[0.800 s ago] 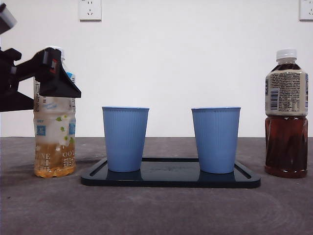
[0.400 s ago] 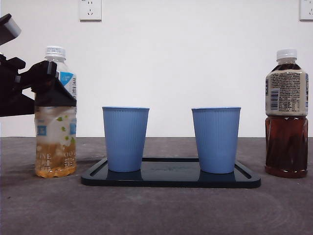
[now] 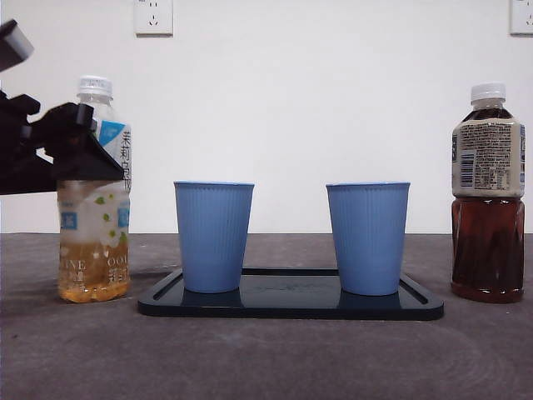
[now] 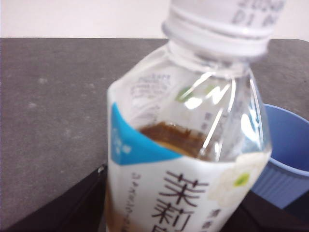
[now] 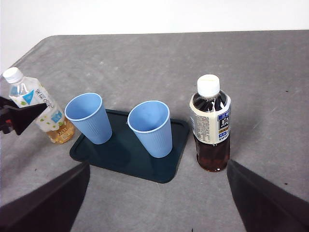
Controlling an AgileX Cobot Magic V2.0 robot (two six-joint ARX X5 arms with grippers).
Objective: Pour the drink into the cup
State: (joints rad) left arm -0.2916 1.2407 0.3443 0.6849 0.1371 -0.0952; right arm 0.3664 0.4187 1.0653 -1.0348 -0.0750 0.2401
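A pale tea bottle (image 3: 93, 242) with a white cap stands at the table's left, about a third full. My left gripper (image 3: 83, 158) reaches in from the left at its shoulder. In the left wrist view the bottle (image 4: 188, 145) fills the frame, and the left gripper (image 4: 174, 193) is closed on it, with one jaw on each side. Two blue cups (image 3: 213, 236) (image 3: 367, 237) stand upright on a dark tray (image 3: 291, 304). My right gripper (image 5: 157, 164) is open and empty, high above the table, looking down on the tray (image 5: 120, 154) and both bottles.
A dark tea bottle (image 3: 488, 192) with a white cap stands at the right, clear of the tray, also seen in the right wrist view (image 5: 211, 125). A white wall with sockets (image 3: 153, 17) backs the grey table.
My left gripper has closed on the pale bottle's shoulder. The bottle, cups and dark bottle have stayed put.
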